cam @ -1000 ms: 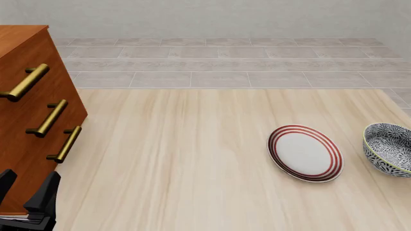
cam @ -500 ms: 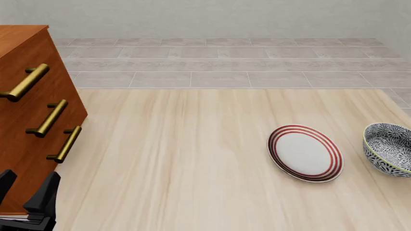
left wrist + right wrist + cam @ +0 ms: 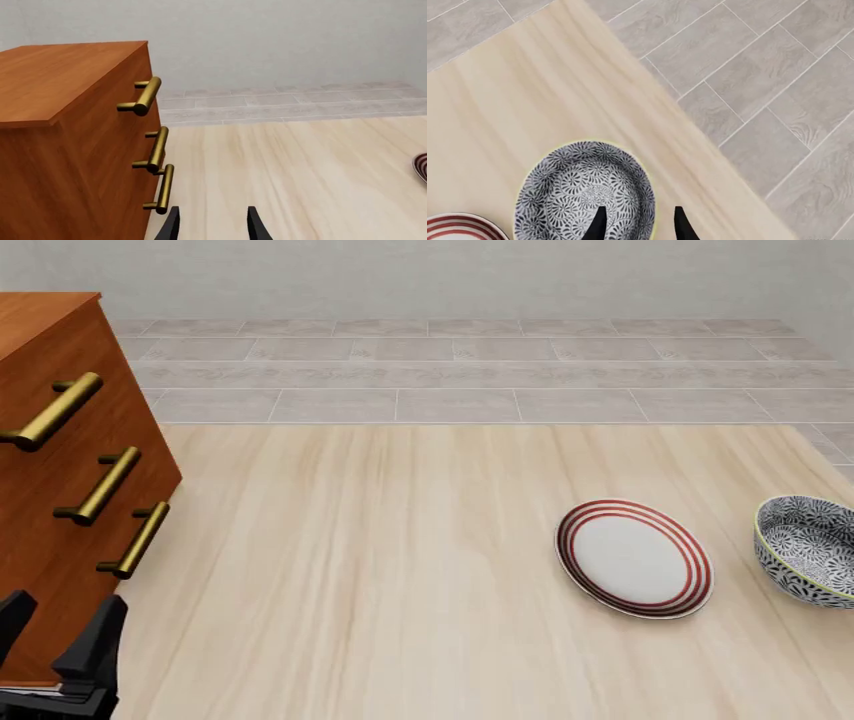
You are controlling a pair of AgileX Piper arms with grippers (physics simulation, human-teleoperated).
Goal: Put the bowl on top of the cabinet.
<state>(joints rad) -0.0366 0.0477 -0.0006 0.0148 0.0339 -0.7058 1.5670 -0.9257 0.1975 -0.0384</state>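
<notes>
The blue-and-white patterned bowl (image 3: 811, 548) sits on the table at the far right edge of the front view, upright. In the right wrist view the bowl (image 3: 584, 190) lies below my right gripper (image 3: 639, 215), which is open. One fingertip (image 3: 600, 220) hangs over the bowl's inside, the other past its rim, neither touching. The right gripper is out of the front view. The reddish-brown cabinet (image 3: 67, 470) with brass handles stands at the left. My left gripper (image 3: 60, 610) hovers open and empty just in front of the cabinet (image 3: 67, 125), its fingertips (image 3: 170, 227) beside the lowest handle.
A flat white plate with red rings (image 3: 634, 558) lies just left of the bowl; its edge shows as the plate (image 3: 457, 227) in the right wrist view. The table's right edge (image 3: 694, 150) runs close past the bowl, with grey floor tiles (image 3: 760, 75) beyond.
</notes>
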